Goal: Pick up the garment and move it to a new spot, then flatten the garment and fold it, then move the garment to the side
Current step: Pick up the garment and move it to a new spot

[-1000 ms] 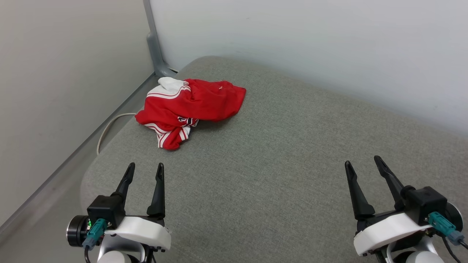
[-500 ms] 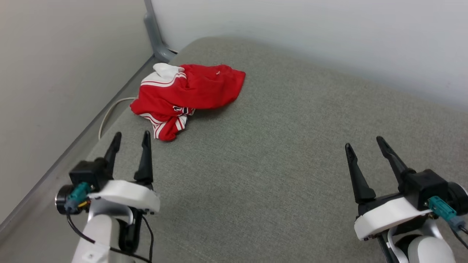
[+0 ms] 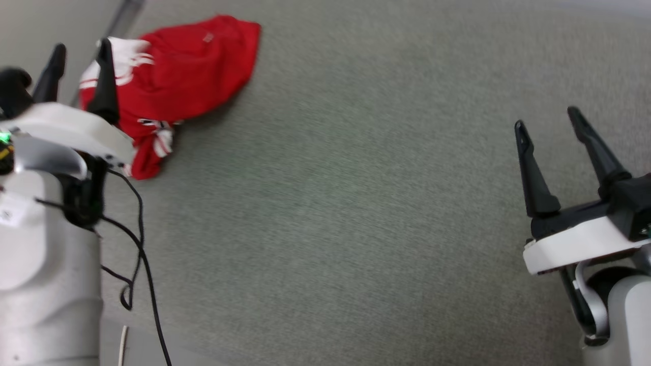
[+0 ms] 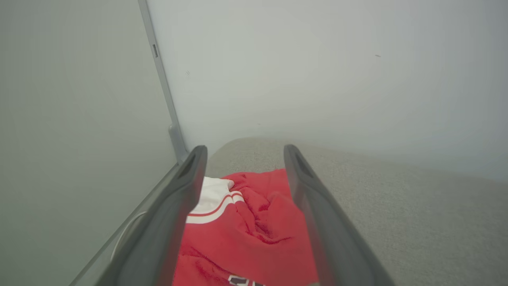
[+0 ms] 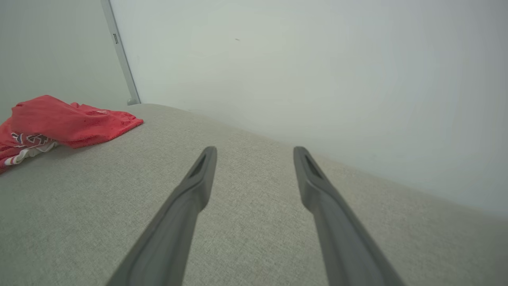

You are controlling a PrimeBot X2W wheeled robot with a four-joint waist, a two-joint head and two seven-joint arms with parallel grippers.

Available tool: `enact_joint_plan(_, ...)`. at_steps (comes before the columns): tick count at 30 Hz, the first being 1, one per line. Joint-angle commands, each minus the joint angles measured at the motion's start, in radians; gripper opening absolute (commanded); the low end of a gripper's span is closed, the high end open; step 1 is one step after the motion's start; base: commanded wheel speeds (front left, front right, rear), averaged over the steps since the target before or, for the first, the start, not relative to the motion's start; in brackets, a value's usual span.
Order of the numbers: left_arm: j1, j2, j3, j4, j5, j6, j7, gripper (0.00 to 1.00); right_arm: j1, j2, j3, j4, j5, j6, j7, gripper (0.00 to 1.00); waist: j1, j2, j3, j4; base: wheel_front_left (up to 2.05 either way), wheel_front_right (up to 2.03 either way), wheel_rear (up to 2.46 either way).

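**Item under inspection.** The crumpled red jersey-style shirt with white sleeves and red-white striped trim (image 3: 193, 76) lies in a loose heap at the far left of the grey woven upholstered surface (image 3: 356, 213), near the corner where two pale walls meet. Part of its black lettering shows at the near edge.

**End effectors.** The left gripper (image 3: 81, 48) has its two dark fingers spread and holds nothing. In the left wrist view the heap sits between and beyond the fingers, and no contact is evident. The right gripper (image 3: 546, 119) is likewise parted and empty, over bare upholstery well apart from the shirt.

**Status.** Judged to be the approach to pick-up, with nothing grasped yet.

**Handling assessment.**
- The fabric looks light, limp and not fragile.
- It should drape, trail and drag across the textured surface when lifted.

**Recommended hold.**
- Best: the raised red ridge along the top of the heap.
- Alternative: the white sleeve at its striped hem, where the doubled cloth gives the fingers more to bite on.

**Risks.**
- A shallow pinch may slip off a single layer.
- A deep pinch may gather several layers and keep the bundle tangled.
- The fingertips could snag the upholstery.
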Motion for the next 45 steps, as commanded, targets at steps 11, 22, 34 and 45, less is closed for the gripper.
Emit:
enact_joint_plan(11, -0.181, 0.201, -0.01, 0.131, -0.117, -0.006, 0.426, 1.0, -0.085, 0.015, 0.007, -0.054, -0.016, -0.001, -0.006, 1.0, -0.0002, 0.0, 0.228, -0.16, 0.0, 0.0, 0.0)
enact_joint_plan(22, -0.162, 0.276, -0.027, 0.261, -0.199, 0.02, 0.841, 1.0, -0.111, 0.032, 0.016, -0.037, -0.006, -0.001, -0.025, 1.0, -0.0002, 0.0, 0.272, -0.204, 0.0, 0.0, 0.0)
enact_joint_plan(34, -0.118, 0.287, -0.062, 0.167, -0.132, 0.048, 0.702, 0.0, -0.078, 0.045, -0.004, 0.003, 0.006, -0.001, -0.036, 1.0, -0.0002, 0.0, 0.151, -0.21, 0.0, 0.0, 0.0)
enact_joint_plan(45, -0.075, 0.199, -0.103, 0.076, -0.051, 0.089, 0.317, 0.0, 0.018, 0.065, -0.054, 0.055, 0.038, -0.001, -0.066, 1.0, -0.0002, 0.0, -0.062, -0.218, 0.0, 0.0, 0.0)
